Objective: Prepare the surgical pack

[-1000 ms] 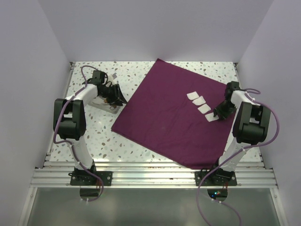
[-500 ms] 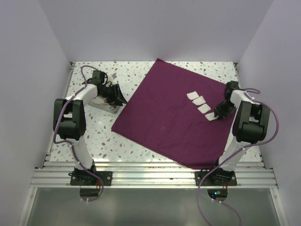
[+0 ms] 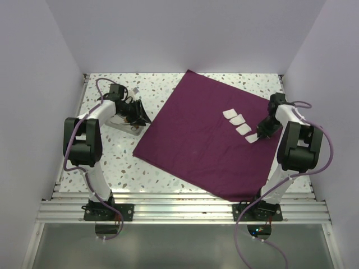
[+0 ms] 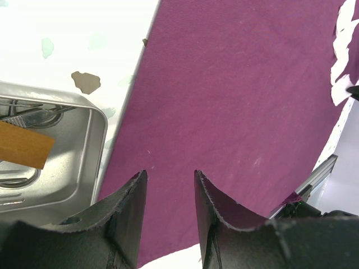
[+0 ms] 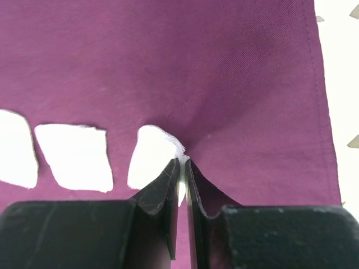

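Note:
The plum-purple cloth (image 3: 207, 134) lies spread flat as a large sheet; it also shows in the left wrist view (image 4: 235, 101) and the right wrist view (image 5: 185, 67). Several white gauze squares (image 3: 238, 124) lie in a row on its right part. My right gripper (image 3: 260, 133) (image 5: 181, 168) is shut on the edge of the nearest gauze square (image 5: 152, 154), pinching it against the cloth. My left gripper (image 3: 140, 117) (image 4: 168, 182) is open and empty, over the cloth's left edge beside the shiny metal tray (image 3: 126, 126) (image 4: 84, 168), which holds metal instruments (image 4: 28, 115).
The speckled tabletop (image 3: 112, 162) shows left of the cloth. A brown tag (image 4: 22, 145) lies in the tray. White walls enclose the table on three sides. A metal rail (image 3: 179, 210) runs along the near edge.
My right gripper has moved slightly up and closed on the nearest gauze square. The left arm has not moved.

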### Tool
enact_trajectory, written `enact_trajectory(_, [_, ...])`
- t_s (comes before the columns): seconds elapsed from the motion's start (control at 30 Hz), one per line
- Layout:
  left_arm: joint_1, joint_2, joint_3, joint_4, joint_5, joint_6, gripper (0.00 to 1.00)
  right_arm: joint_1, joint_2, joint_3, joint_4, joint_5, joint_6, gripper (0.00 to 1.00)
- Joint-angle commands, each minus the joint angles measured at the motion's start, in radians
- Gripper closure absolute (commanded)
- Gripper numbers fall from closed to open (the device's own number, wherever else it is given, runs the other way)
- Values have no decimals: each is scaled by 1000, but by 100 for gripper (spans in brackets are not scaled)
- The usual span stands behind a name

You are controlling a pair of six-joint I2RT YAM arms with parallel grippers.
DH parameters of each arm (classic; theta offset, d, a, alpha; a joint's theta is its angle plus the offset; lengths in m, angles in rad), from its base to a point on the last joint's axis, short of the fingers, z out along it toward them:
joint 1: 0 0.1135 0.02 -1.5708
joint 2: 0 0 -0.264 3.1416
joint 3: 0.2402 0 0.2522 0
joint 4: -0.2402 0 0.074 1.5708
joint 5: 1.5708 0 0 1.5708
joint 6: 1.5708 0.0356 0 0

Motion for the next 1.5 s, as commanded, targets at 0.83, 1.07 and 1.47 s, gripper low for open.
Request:
enact_trajectory(0.83, [24, -21, 15, 17, 9, 12, 57, 107, 114, 177, 122, -190, 16, 98])
enact_trajectory(1.07, [29, -26, 11, 13, 3, 12, 57, 104, 115, 166, 150, -214, -7, 99])
enact_trajectory(1.47, [31, -13, 17, 14, 9, 9, 57, 81, 26, 172, 139, -265, 10, 99])
